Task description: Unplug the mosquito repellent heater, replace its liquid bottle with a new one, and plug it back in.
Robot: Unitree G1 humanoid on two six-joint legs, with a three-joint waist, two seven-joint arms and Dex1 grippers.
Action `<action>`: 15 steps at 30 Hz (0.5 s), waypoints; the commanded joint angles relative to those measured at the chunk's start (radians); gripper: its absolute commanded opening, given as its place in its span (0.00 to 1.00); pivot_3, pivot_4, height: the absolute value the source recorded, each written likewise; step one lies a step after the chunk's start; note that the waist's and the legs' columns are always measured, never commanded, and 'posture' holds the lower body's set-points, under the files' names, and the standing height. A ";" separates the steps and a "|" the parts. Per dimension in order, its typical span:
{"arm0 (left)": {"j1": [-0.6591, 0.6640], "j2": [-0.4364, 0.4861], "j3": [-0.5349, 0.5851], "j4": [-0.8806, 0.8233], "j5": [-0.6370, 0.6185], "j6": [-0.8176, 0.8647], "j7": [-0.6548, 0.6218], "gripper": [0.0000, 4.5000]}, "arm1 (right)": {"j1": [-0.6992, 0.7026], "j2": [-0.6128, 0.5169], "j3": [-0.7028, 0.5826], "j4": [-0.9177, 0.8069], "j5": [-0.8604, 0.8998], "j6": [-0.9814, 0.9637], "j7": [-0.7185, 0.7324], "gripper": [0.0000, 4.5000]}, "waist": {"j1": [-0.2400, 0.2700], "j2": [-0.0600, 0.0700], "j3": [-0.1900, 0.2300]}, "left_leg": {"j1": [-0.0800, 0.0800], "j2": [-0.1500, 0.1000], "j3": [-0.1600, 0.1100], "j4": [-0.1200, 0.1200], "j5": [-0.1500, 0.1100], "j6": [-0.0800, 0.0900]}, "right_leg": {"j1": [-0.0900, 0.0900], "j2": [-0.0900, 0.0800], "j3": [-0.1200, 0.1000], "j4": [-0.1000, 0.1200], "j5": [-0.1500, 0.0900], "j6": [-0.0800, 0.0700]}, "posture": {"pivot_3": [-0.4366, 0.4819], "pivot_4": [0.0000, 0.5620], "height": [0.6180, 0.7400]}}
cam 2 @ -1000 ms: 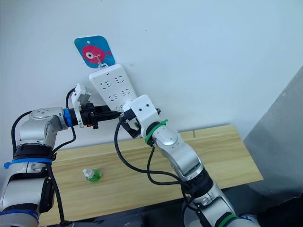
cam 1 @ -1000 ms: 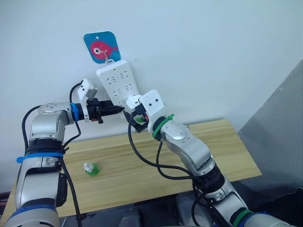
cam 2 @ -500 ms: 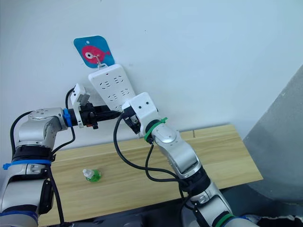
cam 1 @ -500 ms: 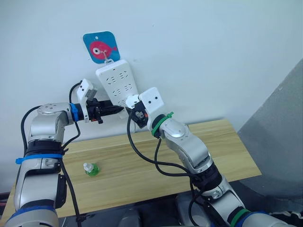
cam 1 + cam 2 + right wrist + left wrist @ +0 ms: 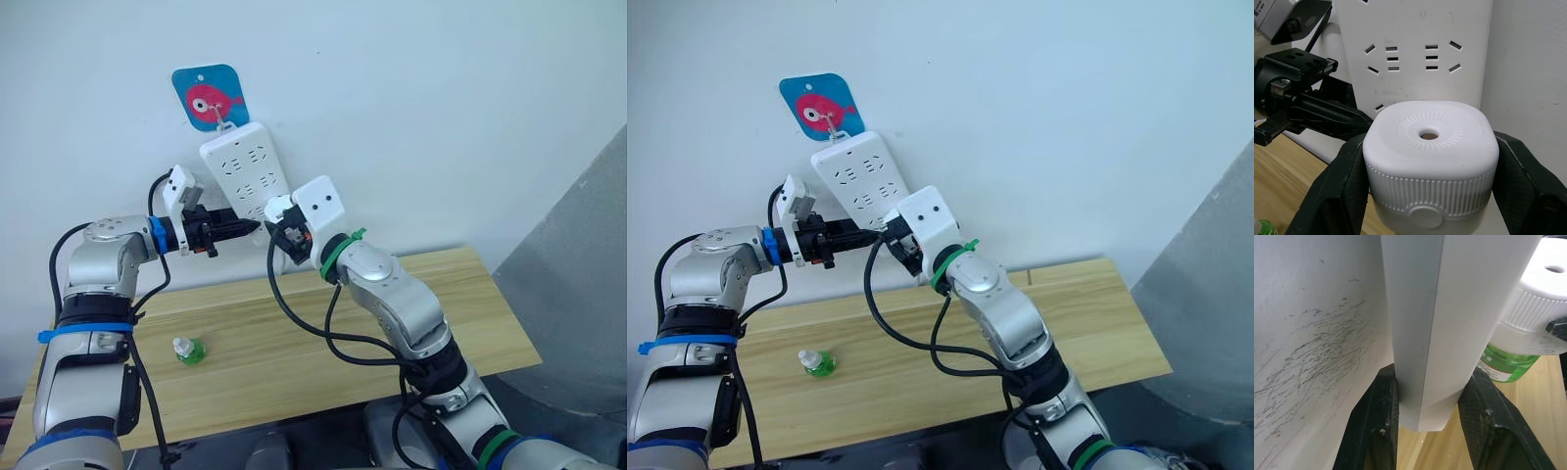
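Note:
The mosquito repellent heater (image 5: 1430, 147), a white rounded unit with a ribbed rim, sits between the black fingers (image 5: 1334, 191) of my right gripper (image 5: 1430, 188), which is shut on it. It is held against the lower end of the white power strip (image 5: 245, 171) on the wall. A green liquid bottle (image 5: 1506, 364) hangs under the heater. My left gripper (image 5: 1432, 418) is shut on the strip's bottom end, one finger on each side. Another small green bottle (image 5: 188, 350) with a white cap lies on the wooden table.
The strip hangs from a hook on a blue fish sticker (image 5: 209, 98). The wooden table (image 5: 411, 313) runs along the wall below both arms. A grey panel (image 5: 588, 255) stands at the right. Black cables loop from my right arm over the table.
My right gripper has closed on the heater at the strip's face. The left gripper has kept its hold on the strip's bottom end.

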 commanded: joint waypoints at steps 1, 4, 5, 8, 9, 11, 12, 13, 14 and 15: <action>0.004 0.016 0.024 0.013 0.017 -0.015 0.052 0.29 | -0.012 0.004 -0.017 -0.118 0.020 0.030 0.015 0.67 | 0.000 0.000 0.000 | 0.000 0.000 0.000 0.000 0.000 0.000 | 0.000 0.000 0.000 0.000 0.000 0.000 | 0.24 0.24 0.83; 0.005 0.017 0.023 0.016 0.018 -0.025 0.057 0.29 | -0.010 -0.004 -0.023 -0.156 0.027 0.066 0.021 0.67 | -0.001 0.000 0.000 | 0.000 0.000 0.000 0.000 0.000 0.000 | 0.000 0.000 0.000 0.001 0.000 0.000 | 0.23 0.24 0.83; 0.005 0.017 0.024 0.016 0.019 -0.029 0.059 0.29 | -0.008 -0.008 -0.031 -0.173 0.032 0.077 0.026 0.67 | -0.001 0.000 0.000 | 0.000 0.001 0.000 0.001 0.000 0.000 | 0.000 0.001 0.000 0.001 0.000 0.000 | 0.23 0.24 0.83; 0.009 0.020 0.029 0.013 0.011 -0.028 0.054 0.29 | 0.001 -0.034 -0.061 -0.227 0.057 0.099 0.047 0.67 | -0.001 0.000 0.000 | 0.001 0.001 0.000 0.001 0.000 0.000 | 0.001 0.001 0.000 0.001 0.000 0.000 | 0.23 0.24 0.83; 0.012 0.023 0.034 0.009 0.006 -0.024 0.052 0.29 | 0.007 -0.046 -0.075 -0.246 0.070 0.106 0.057 0.67 | -0.001 0.000 0.000 | 0.001 0.001 0.000 0.001 0.000 0.000 | 0.001 0.001 0.000 0.001 0.000 0.000 | 0.23 0.24 0.83; 0.020 0.036 0.046 0.005 -0.007 -0.015 0.044 0.29 | 0.024 -0.074 -0.107 -0.282 0.097 0.119 0.079 0.67 | -0.001 0.000 0.000 | 0.001 0.001 0.001 0.001 0.000 0.000 | 0.001 0.001 0.000 0.000 0.000 0.000 | 0.23 0.23 0.83; 0.027 0.043 0.051 0.004 -0.010 -0.018 0.040 0.29 | 0.034 -0.086 -0.126 -0.297 0.112 0.124 0.089 0.67 | -0.001 0.000 0.000 | 0.001 0.001 0.001 0.001 0.000 0.000 | 0.001 0.001 0.001 0.000 0.000 0.000 | 0.23 0.23 0.83; 0.037 0.050 0.056 0.001 -0.014 -0.022 0.034 0.29 | 0.045 -0.096 -0.144 -0.310 0.129 0.130 0.099 0.67 | -0.005 0.000 0.000 | 0.001 0.001 0.001 0.001 0.000 0.000 | 0.001 0.001 0.001 0.000 0.000 0.000 | 0.23 0.22 0.83; 0.050 0.060 0.062 0.000 -0.012 -0.031 0.036 0.29 | 0.054 -0.107 -0.164 -0.323 0.146 0.134 0.110 0.67 | -0.008 0.000 0.000 | 0.001 0.001 0.001 0.001 0.000 0.000 | 0.000 0.001 0.001 0.000 0.000 0.000 | 0.23 0.22 0.83; 0.059 0.066 0.065 -0.001 -0.011 -0.038 0.038 0.29 | 0.061 -0.114 -0.176 -0.332 0.158 0.136 0.116 0.67 | -0.014 0.000 0.000 | 0.001 0.001 0.001 0.001 0.000 0.000 | 0.000 0.001 0.001 0.000 0.000 0.000 | 0.23 0.21 0.83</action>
